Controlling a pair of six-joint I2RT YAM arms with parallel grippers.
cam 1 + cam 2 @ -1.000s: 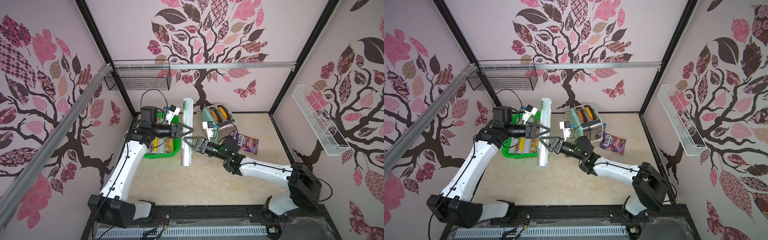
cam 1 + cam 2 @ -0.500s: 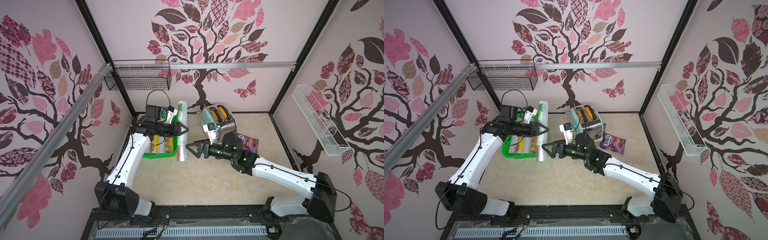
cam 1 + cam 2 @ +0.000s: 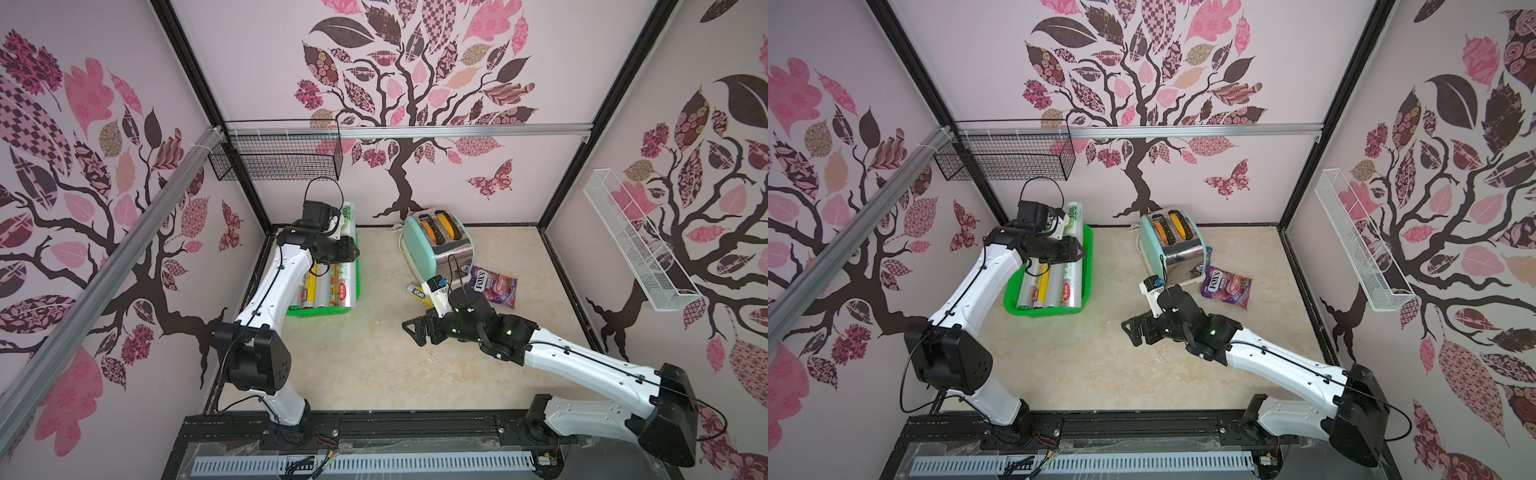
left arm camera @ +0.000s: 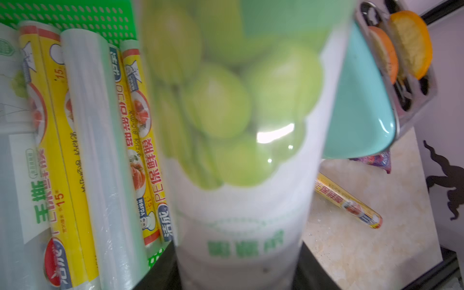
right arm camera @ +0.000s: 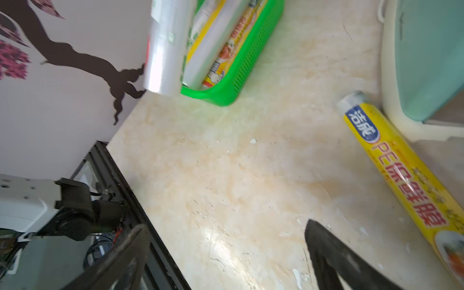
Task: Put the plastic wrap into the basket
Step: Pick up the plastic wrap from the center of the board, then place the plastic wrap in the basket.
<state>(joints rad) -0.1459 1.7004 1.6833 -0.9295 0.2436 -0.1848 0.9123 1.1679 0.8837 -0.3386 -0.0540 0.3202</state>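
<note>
My left gripper [image 3: 351, 253] [image 3: 1079, 251] is shut on a white plastic wrap roll with green print [image 3: 348, 216] [image 3: 1074, 214], held lengthwise just above the green basket [image 3: 322, 311] [image 3: 1050, 311]. In the left wrist view that roll [image 4: 238, 125] fills the middle between the dark fingers of the left gripper [image 4: 236, 273]. Several yellow and clear rolls [image 4: 100, 150] lie side by side in the basket [image 4: 75, 17]. One yellow roll [image 3: 419, 296] [image 5: 406, 180] lies on the floor by the toaster. My right gripper [image 3: 409, 332] [image 3: 1129, 332] [image 5: 226, 233] is open and empty, well above the floor near that roll.
A mint toaster [image 3: 440, 241] with orange slices stands at the back. A purple candy bag [image 3: 494, 286] lies beside it. A black wire basket [image 3: 274, 160] hangs on the back left wall and a white wire rack [image 3: 636, 245] on the right wall.
The right gripper let go of the white roll, opened wide and drew back to the right. The left arm carried the roll left, over the basket.
</note>
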